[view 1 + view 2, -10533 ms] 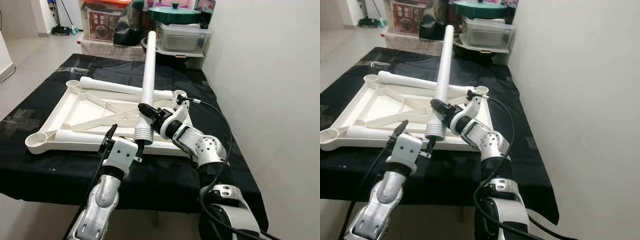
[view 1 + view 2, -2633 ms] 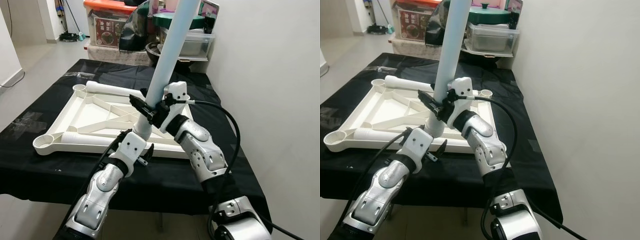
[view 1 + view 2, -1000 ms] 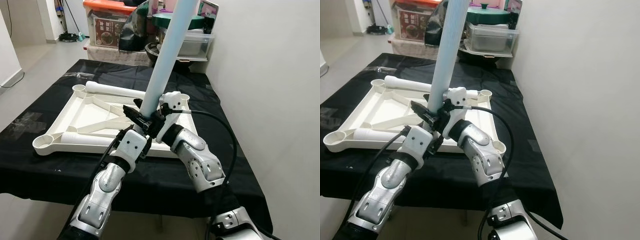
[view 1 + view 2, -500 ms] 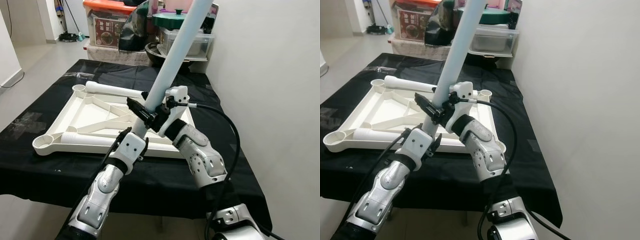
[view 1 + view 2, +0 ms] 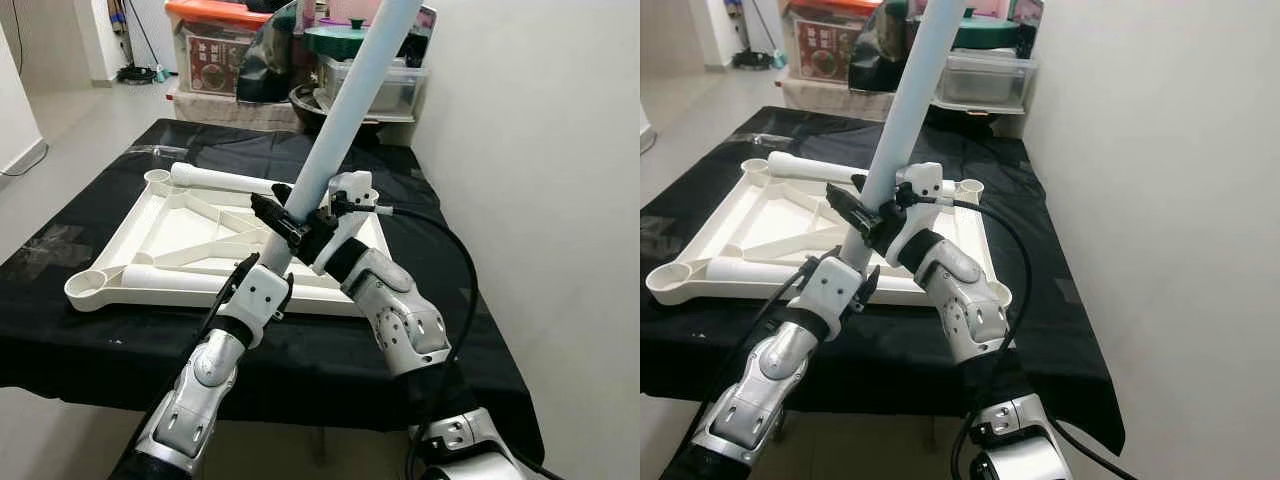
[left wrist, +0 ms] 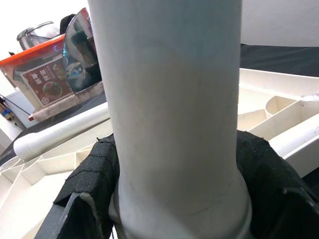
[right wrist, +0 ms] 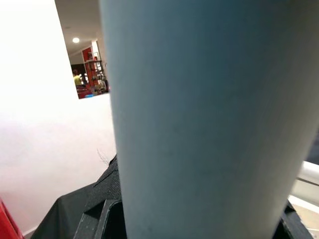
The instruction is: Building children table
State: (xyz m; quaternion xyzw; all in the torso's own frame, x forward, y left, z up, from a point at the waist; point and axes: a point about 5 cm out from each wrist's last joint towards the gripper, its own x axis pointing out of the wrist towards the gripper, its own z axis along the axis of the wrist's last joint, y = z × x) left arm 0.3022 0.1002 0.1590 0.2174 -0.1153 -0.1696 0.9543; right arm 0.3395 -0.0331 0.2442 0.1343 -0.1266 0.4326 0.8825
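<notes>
Fingers: you had both grippers clamped on the white table leg [image 5: 345, 105]; the right gripper [image 5: 290, 227] pinched it higher up, and the left gripper [image 5: 262, 275] held its lower end.
Left eye view: your leg leaned up and away over the upturned white tabletop [image 5: 175, 225], its foot close above the near edge of the frame. Two loose legs [image 5: 225, 181] lay across the tabletop's underside, one far, one near.
Right eye view: you worked over a black cloth [image 5: 1040, 300] covering the table, with the wall [image 5: 1160, 200] close on your right. Behind stood a clear lidded bin [image 5: 980, 75] under a green lid [image 5: 985, 38] and an orange-lidded box [image 5: 825, 45] with a red printed label, its writing too small to read.
Left wrist view: your black fingers [image 6: 94, 199] wrapped the leg on both sides; a loose leg and the tabletop's ribs lay beyond, near the labelled box.
Right wrist view: your view was mostly blocked by the leg, with black pads [image 7: 102, 209] at its edges.
</notes>
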